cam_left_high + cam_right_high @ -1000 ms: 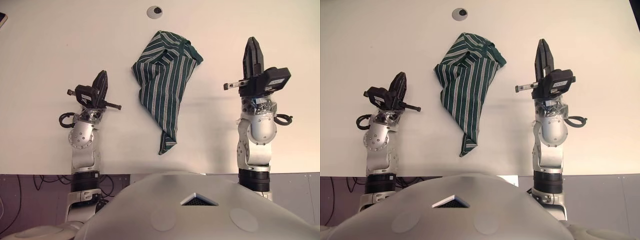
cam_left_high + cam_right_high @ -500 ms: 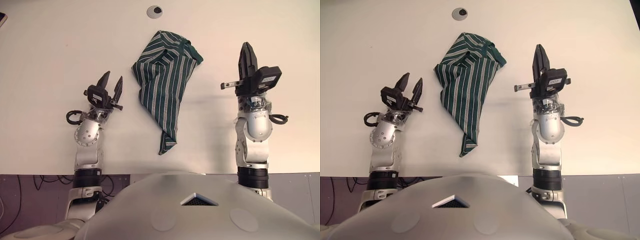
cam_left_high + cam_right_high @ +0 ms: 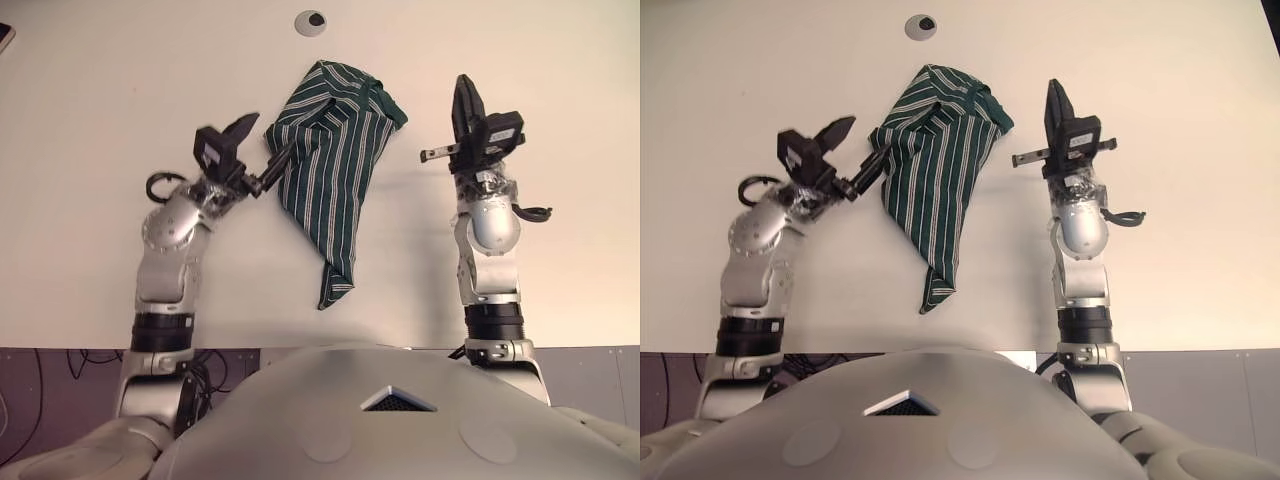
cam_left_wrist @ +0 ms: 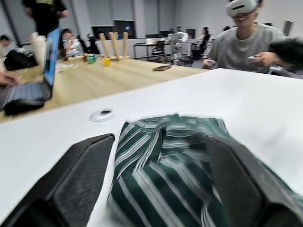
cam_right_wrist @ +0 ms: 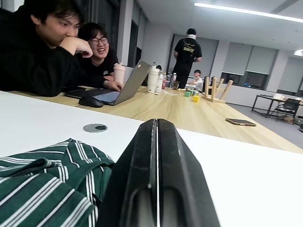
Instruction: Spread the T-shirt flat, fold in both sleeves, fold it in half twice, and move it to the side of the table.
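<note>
Green-striped T-shirt (image 3: 335, 170) lies crumpled just beside left tool (image 3: 272, 134).

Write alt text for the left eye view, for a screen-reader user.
A crumpled green striped T-shirt lies bunched on a white table, narrowing toward the robot. The left gripper is open at the shirt's left edge; the right gripper is shut, apart from the shirt on its right. A round grommet sits beyond the shirt.

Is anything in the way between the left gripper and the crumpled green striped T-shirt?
Nothing visible does. The open left gripper is right at the left edge of the crumpled green-and-white striped T-shirt, and no other object lies between them on the white table.
</note>
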You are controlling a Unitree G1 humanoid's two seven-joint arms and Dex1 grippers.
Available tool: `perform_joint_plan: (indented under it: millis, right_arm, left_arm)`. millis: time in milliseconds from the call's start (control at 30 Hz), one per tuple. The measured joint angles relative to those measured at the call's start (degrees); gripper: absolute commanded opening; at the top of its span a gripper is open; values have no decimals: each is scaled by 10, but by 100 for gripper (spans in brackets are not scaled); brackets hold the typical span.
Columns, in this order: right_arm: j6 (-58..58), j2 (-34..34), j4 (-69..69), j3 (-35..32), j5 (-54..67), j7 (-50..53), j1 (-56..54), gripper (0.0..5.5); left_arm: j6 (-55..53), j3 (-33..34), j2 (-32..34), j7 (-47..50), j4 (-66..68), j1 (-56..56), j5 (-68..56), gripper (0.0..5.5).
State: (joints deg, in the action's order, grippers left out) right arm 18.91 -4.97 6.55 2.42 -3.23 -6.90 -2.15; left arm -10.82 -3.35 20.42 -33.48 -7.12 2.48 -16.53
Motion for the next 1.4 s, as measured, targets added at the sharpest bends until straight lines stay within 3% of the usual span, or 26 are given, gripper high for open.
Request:
perform_joint_plan:
  millis: [133,367,700,1067,1200,1367,1400]
  right_arm:
    - [22,1,62,5,-11,10,-40,0]
    - [50,2,132,6,-11,22,-79,0]
    - [61,21,160,19,-12,23,-96,0]
    - [62,21,164,9,-8,22,-100,0]
    - [62,20,163,1,-7,21,-100,0]
    - [60,21,158,-2,4,21,-99,0]
    - [60,20,155,-3,4,21,-98,0]
  left_arm:
    - [-109,-45,-7,-12,39,89,2,348]
    - [-141,-90,-72,-36,258,239,34,348]
    - [-99,-100,-90,-104,389,275,61,174]
    - [1,-108,-25,-215,242,154,59,3]
    - [14,-92,20,-245,173,102,45,3]
    - [62,-62,126,-319,53,5,22,3]
    - [70,-55,148,-327,35,-11,25,35]
